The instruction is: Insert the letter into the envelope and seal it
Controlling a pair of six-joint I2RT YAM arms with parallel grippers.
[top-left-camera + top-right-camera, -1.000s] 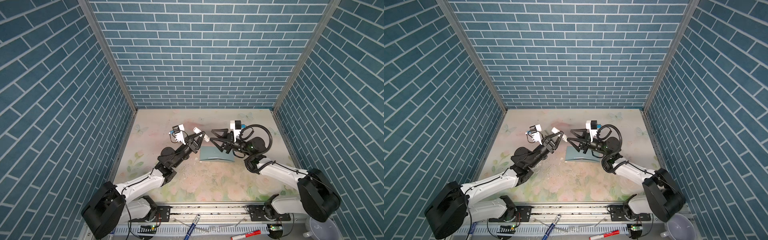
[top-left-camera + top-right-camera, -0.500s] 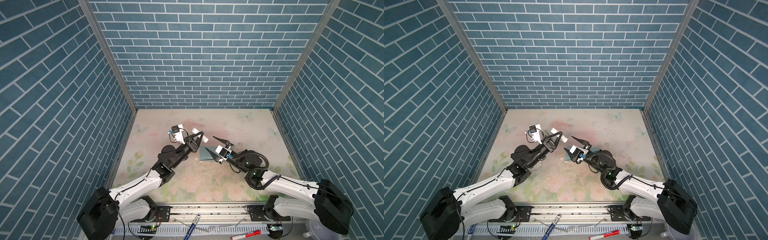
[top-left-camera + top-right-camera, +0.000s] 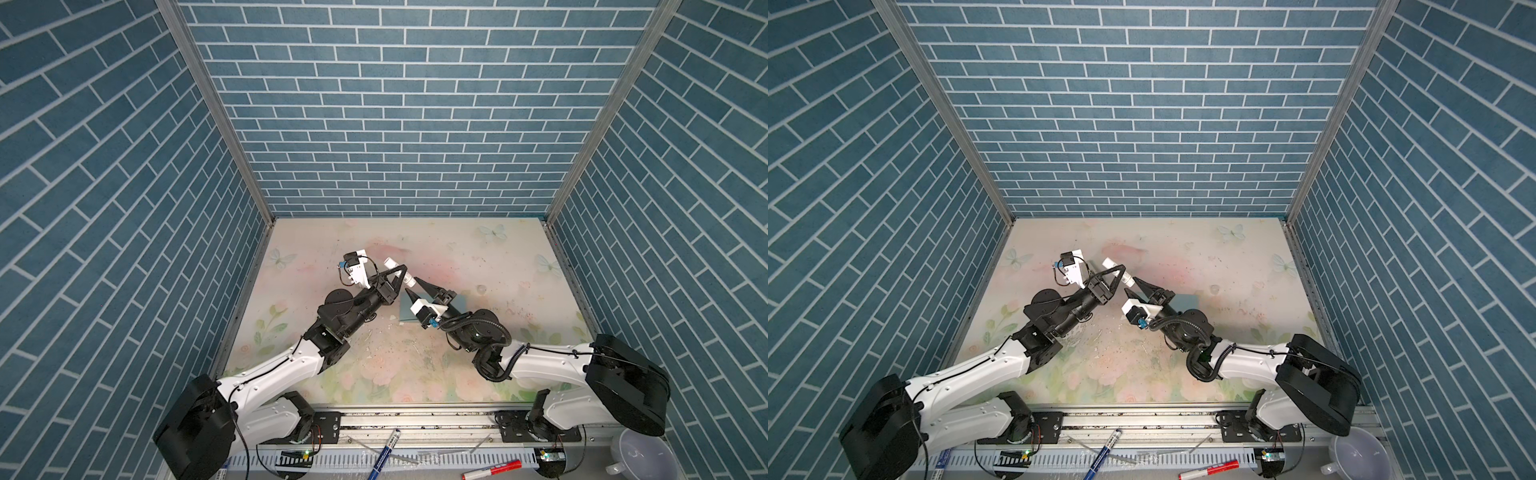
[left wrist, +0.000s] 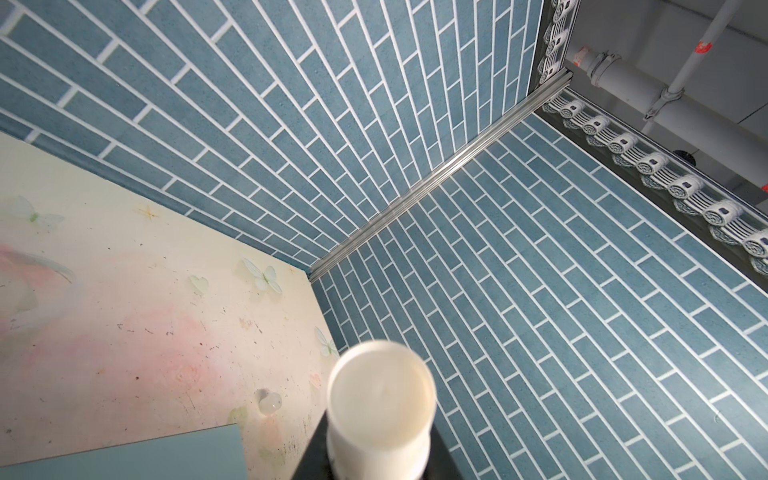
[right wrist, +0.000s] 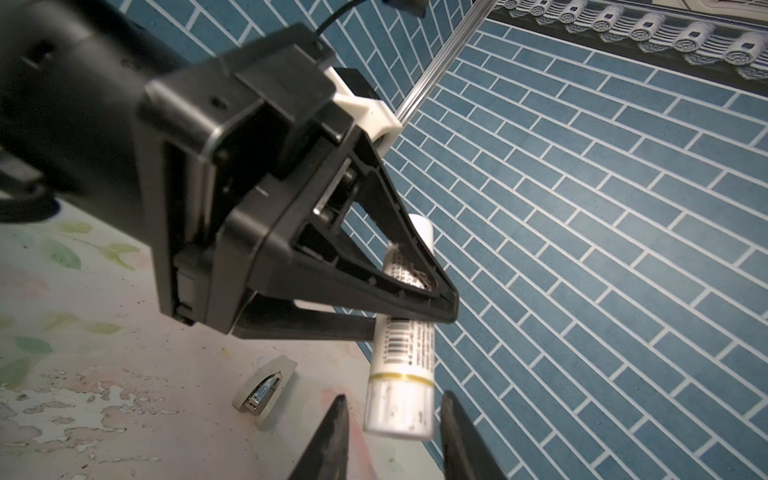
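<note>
The left hand (image 5: 415, 320), black plastic with triangular open-frame fingers, is clamped across the middle of a smooth white glue stick (image 5: 401, 365). The stick is a round tube printed with a barcode and ringed by a thin gold band. The right hand (image 3: 417, 289) meets it tip to tip. Its two pointed black fingers (image 5: 332, 436) stand apart on either side of the tube's frosted cap end, with a sliver of gap on each side. Below the right hand, the plain matte teal envelope (image 3: 1187, 300) lies flat on the table (image 3: 457, 249), whose pastel flower print is scuffed and flaking.
</note>
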